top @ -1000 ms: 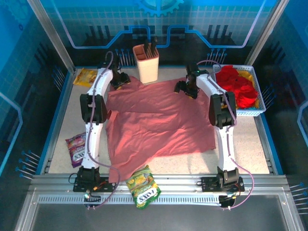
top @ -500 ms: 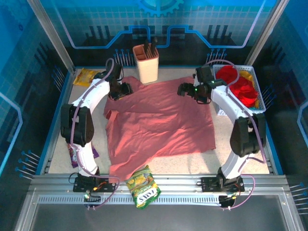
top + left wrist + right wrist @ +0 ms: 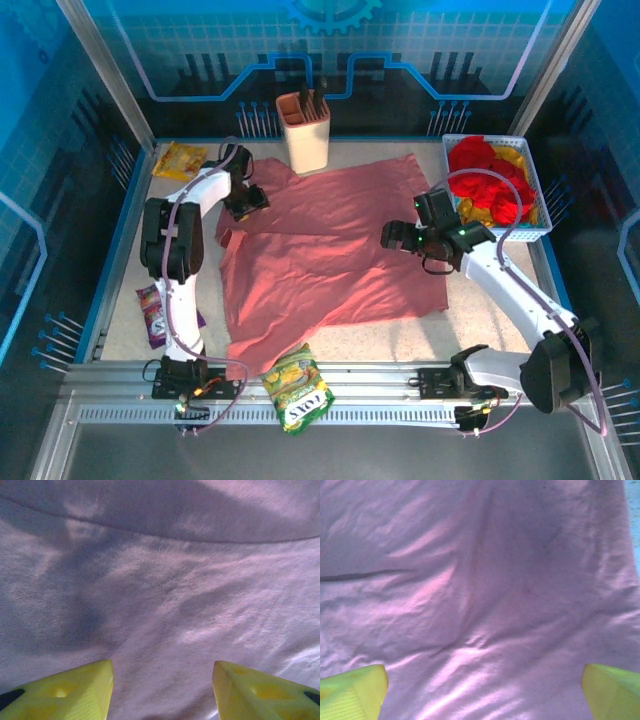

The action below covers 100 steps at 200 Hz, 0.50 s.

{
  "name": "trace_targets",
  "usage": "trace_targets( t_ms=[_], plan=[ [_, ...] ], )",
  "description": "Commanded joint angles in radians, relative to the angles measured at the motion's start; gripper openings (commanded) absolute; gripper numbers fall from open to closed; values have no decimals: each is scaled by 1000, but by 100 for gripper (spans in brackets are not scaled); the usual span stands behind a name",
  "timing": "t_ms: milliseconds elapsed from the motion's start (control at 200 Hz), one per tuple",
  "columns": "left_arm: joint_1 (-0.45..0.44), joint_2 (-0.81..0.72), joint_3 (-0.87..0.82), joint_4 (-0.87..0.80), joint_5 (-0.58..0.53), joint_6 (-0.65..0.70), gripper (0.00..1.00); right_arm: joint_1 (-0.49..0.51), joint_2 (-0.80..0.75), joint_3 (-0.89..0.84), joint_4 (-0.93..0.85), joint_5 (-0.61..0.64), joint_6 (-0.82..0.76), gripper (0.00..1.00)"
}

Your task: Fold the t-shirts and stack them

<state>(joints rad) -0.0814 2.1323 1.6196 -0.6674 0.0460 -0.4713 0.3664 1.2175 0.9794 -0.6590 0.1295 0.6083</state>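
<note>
The pink shirt (image 3: pixel 330 250) is lying spread across the middle of the counter (image 3: pixel 427 296). The left gripper (image 3: pixel 162 672), fingers parted and holding nothing, is hanging over its far left corner. The right gripper (image 3: pixel 485 682), spread wide, is hanging over its right side. Red and yellow shirts (image 3: pixel 490 185) are sitting in the basket (image 3: pixel 538 200).

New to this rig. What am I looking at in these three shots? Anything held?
Two robot arms, bolted at the near edge of the table, each end in a two-finger gripper. The wide shot is from a fixed camera above and behind; the close-ups are wrist cameras, the yellow-green wedges being fingers. A salmon-pink t-shirt lies spread on it. Red and yellow t-shirts fill a basket at right; a beige holder stands at the back; a yellow-green snack packet lies at the near edge. The left gripper and right gripper are over the pink shirt, both open, holding nothing.
</note>
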Motion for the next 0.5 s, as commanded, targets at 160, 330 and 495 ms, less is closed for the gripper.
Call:
trace_targets(
  t_ms=[160,330,495],
  plan=[
    [10,105,39,-91,-2,14,56,5,-10,-7,-76,53,26,100],
    [21,175,186,-183,-10,31,50,6,-19,-11,-99,58,18,100],
    [22,333,459,-361,3,57,48,6,-52,-25,-114,63,22,100]
  ],
)
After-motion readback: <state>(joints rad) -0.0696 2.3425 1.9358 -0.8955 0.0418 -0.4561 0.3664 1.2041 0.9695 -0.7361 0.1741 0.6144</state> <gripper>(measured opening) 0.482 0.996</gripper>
